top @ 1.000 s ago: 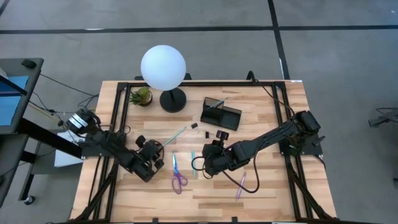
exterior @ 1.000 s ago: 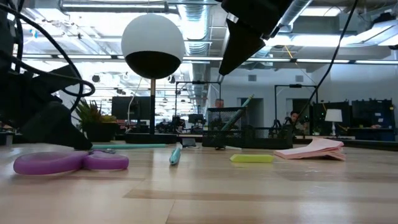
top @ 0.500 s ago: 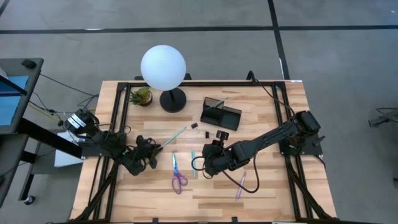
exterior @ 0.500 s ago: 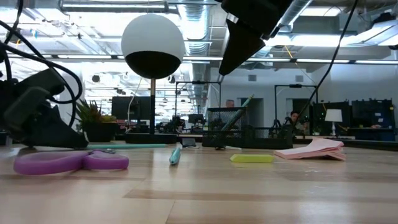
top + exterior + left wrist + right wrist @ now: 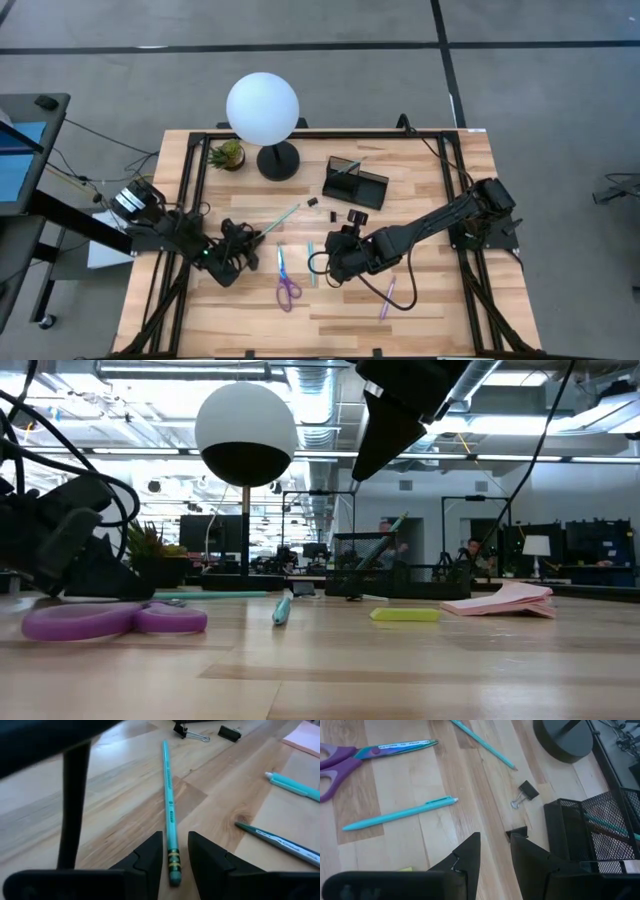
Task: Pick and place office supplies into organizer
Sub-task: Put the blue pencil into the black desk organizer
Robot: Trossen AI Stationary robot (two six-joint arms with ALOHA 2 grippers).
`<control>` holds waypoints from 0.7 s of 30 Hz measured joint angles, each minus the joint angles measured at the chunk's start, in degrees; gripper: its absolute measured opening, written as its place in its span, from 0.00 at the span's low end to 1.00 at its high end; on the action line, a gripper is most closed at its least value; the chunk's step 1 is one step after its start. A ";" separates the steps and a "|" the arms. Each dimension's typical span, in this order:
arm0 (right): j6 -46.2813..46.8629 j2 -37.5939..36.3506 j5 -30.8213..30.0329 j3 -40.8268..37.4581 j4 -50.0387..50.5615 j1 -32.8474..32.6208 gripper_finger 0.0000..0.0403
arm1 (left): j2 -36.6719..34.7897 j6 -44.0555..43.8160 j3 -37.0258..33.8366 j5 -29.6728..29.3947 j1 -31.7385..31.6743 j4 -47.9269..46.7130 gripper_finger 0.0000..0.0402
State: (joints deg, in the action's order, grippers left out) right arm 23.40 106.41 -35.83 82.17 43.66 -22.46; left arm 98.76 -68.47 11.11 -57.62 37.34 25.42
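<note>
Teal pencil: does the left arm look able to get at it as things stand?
Probably yes. The left end effector sits low with its open fingers on either side of the pencil's eraser end, and nothing lies between them.

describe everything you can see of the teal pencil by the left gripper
The teal pencil is long, thin and looks wooden, with dark print along its side, a gold and black band and a teal eraser tip at one end. It lies flat and slanted on the wooden table. Its eraser end sits between the open fingers of the left gripper, not yet pinched. Its far end points toward the black clips.
</note>
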 joint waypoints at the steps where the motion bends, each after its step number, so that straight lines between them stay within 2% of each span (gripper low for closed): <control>1: 0.00 0.00 0.00 0.00 0.00 0.00 0.25 | 0.70 -0.02 0.36 -0.49 -0.02 -0.04 0.23; 11: 0.00 0.00 0.00 0.00 0.00 0.00 0.25 | 2.44 -0.94 1.49 -1.51 -0.09 -1.77 0.22; 21: 0.17 0.02 -0.04 0.00 -1.78 0.00 0.25 | 2.45 -1.13 2.01 -1.20 -0.17 -2.12 0.03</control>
State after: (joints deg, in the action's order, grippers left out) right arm 23.57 106.43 -35.88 82.17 41.88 -22.46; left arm 101.22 -69.59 13.12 -58.82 37.17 23.30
